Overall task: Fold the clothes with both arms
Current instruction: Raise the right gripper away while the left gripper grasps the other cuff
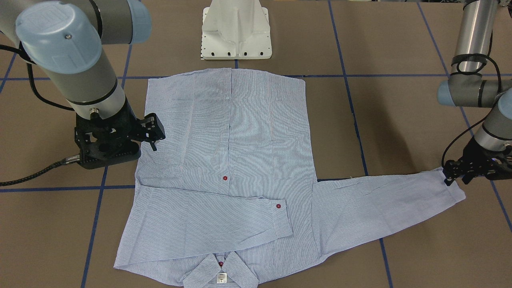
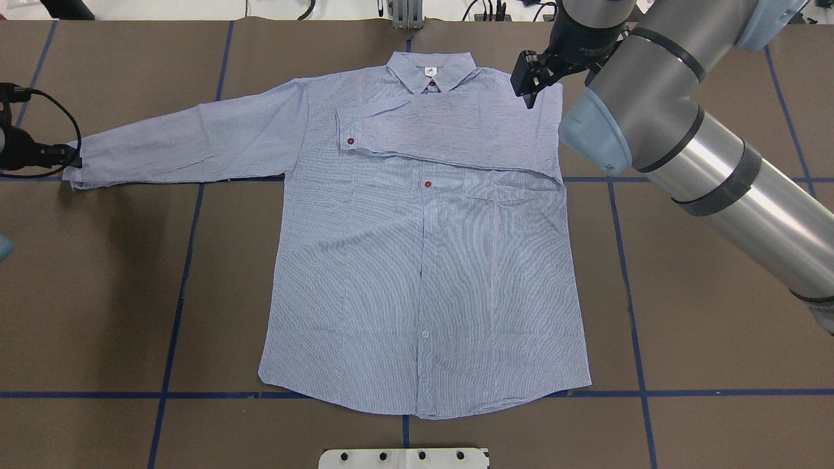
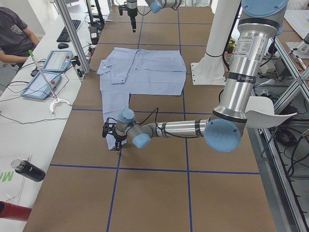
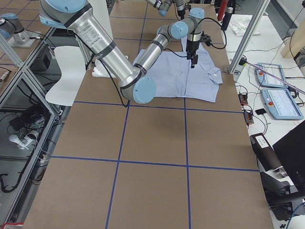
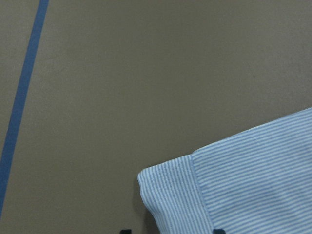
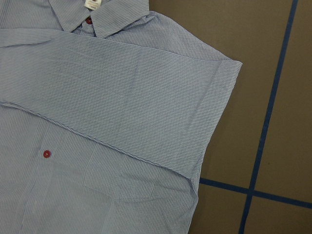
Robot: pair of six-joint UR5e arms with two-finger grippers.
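Brown tabletop holds the shirt, unfolded sleeve running to the overhead frame's left, cuff between the left gripper's open jaws; the right gripper, also open, hangs well apart.

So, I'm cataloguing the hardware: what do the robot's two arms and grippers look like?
The right arm and left arm are silver-grey tubes with light blue round joint caps and black bands. Black cables lead to the black right gripper and left gripper.
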